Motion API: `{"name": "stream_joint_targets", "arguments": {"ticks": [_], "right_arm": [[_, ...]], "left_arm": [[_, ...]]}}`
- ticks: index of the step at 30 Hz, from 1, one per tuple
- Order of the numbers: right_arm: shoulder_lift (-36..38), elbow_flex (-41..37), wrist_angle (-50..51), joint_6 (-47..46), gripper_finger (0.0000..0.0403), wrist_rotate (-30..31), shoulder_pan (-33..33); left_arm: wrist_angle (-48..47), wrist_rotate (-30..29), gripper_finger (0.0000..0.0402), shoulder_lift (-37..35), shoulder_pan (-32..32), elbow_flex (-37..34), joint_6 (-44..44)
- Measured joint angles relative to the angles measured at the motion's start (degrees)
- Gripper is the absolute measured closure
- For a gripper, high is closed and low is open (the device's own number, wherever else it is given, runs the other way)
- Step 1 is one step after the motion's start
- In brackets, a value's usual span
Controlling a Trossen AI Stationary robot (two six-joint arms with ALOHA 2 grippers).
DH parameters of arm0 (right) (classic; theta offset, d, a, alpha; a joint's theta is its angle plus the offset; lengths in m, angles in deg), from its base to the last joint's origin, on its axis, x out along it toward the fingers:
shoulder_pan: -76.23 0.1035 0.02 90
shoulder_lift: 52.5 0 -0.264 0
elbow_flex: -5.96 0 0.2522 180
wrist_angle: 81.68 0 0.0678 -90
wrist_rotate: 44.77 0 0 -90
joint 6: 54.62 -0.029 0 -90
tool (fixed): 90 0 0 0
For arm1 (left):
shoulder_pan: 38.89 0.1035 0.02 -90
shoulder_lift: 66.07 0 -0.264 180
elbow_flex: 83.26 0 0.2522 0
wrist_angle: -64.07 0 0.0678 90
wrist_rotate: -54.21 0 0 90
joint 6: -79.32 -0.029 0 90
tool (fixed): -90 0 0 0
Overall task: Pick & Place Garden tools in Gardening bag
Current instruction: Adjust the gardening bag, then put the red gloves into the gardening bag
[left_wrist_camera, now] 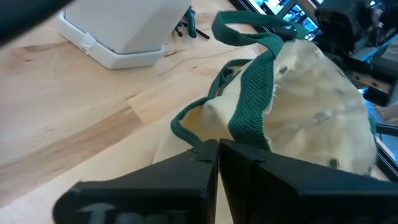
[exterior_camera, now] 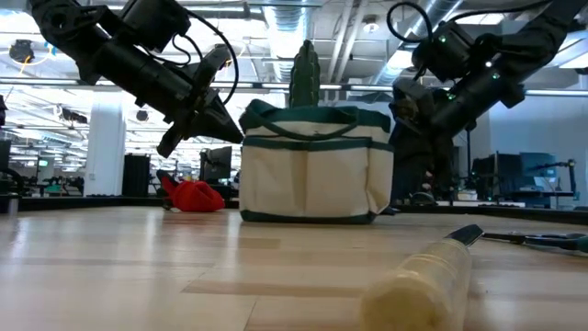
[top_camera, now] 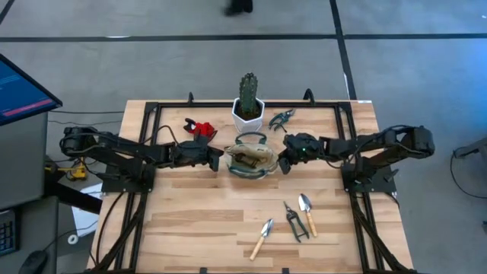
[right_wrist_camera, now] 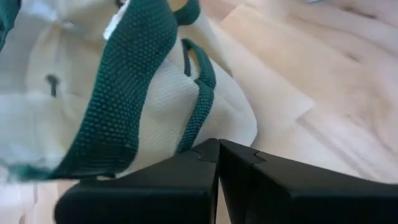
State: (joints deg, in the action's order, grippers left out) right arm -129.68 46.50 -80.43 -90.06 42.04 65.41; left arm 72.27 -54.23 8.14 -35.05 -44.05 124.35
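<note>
The cream gardening bag (top_camera: 251,160) with green trim stands upright on its base at the table's middle (exterior_camera: 314,165). A brownish tool (top_camera: 245,158) lies inside it. My left gripper (top_camera: 219,157) is shut at the bag's left rim and my right gripper (top_camera: 282,160) is shut at its right rim. A red glove (top_camera: 199,127) lies far left of the bag. Dark shears (top_camera: 281,118) lie just right of the cactus pot. Two wooden-handled trowels (top_camera: 262,237) (top_camera: 307,210) and dark shears (top_camera: 294,221) lie near the front edge. My left gripper meets the bag's left top rim by the green trim (left_wrist_camera: 189,138), coming level from the table's left and slanting down. My own fingers hide the place of contact. The bag stands on the table. My right gripper meets the bag's right top rim, near the thin green loop (right_wrist_camera: 189,134), coming from the table's right and slanting down. My fingers hide the place of contact. The bag stays upright on the table.
A green cactus (top_camera: 248,93) in a white hexagonal pot (top_camera: 248,116) stands just beyond the bag. A black frame (top_camera: 152,114) borders the table. A wooden handle (exterior_camera: 418,280) lies close to the low camera. Bare wood shows at the near left.
</note>
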Motion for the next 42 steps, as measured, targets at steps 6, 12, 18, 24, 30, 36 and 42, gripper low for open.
{"name": "stream_joint_targets", "arguments": {"ticks": [6, 12, 18, 24, 30, 36, 42], "right_arm": [[0.0, 0.0, -0.09, 0.31, 0.0403, 1.13, -0.98], [0.0, 0.8, -0.33, 2.31, 0.0403, 0.25, -3.0], [0.0, 3.68, -0.39, 5.7, 0.0403, -0.21, -4.52], [0.0, 5.93, 2.18, 7.19, 0.0403, -0.96, -6.0], [3.77, 11.0, 19.22, 10.77, 0.0403, 8.08, -6.67], [11.24, 17.73, 28.58, 13.56, 0.0403, 10.58, -5.81], [17.66, 23.02, 30.42, 13.54, 0.0403, 10.52, -3.88]], "left_arm": [[0.08, -0.02, 0.0399, 0.0, -0.44, 0.0, 0.0], [0.14, 0.0, 0.0399, 0.0, -1.79, 0.0, 0.19], [0.17, 0.03, 0.0399, 0.0, -2.47, 0.0, 0.23], [0.22, 0.03, 0.0399, 0.0, -2.47, 0.0, 0.16], [-2.56, -0.16, 0.0399, -6.37, -1.15, -0.01, -9.38], [-10.79, 0.27, 0.0399, -21.33, 1.64, 0.02, -21.3], [-15.14, 5.27, 0.0399, -33.66, 2.36, 0.02, -22.47]]}}
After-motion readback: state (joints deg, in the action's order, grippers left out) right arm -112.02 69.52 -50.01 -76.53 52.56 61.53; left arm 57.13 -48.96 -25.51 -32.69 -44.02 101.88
